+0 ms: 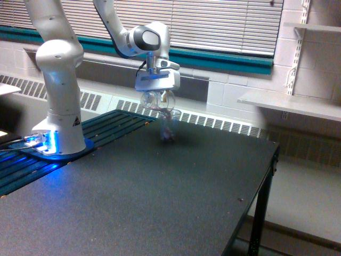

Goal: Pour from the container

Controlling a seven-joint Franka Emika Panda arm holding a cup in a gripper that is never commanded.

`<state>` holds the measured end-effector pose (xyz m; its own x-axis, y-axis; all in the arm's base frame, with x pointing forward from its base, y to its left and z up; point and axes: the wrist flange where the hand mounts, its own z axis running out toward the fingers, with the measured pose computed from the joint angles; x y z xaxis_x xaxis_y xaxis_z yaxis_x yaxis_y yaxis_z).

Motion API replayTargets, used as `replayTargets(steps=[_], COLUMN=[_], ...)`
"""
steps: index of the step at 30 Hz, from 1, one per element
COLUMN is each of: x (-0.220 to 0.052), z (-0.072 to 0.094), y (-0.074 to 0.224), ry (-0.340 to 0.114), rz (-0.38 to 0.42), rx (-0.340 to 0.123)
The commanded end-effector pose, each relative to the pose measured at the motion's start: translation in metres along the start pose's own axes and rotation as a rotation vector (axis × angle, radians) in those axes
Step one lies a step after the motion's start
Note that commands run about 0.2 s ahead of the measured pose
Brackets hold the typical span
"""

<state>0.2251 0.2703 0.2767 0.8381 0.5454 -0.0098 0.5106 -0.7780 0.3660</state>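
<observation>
Item: gripper [157, 92], white, hanging from the arm above the far part of the table. Clamped on the container [157, 100], a clear glass mug held tipped, its open mouth toward the exterior view's right. The glass looks nearly empty; contents too blurred to tell.

Item: plastic cup [169, 126], clear, narrow, without handle. Upright on the table directly beneath the container, at about 5 o'clock of it, rim just below the mug's mouth. Small dark-reddish pieces show in its lower part.

Item: table [160, 202], black, matte top; one leg visible at 4 o'clock of the cup.

Item: robot base column [61, 96], white, at 9 o'clock of the cup, well apart, standing on a dark slatted platform [114, 125] with blue light at its foot.

Item: wall shelf [290, 104], pale, at 3 o'clock, well apart.

Item: window blinds [213, 24], at 12 o'clock behind the gripper, with a teal sill below.

Nothing stands between container and cup.
</observation>
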Motion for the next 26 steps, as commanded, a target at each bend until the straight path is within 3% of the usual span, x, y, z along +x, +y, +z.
replayTargets(steps=[1, 26], x=[0.004, 0.013], z=[-0.002, -0.016], y=[-0.002, 0.006], ry=[0.002, 0.056], rz=[-0.021, 0.029], rx=[-0.009, 0.014])
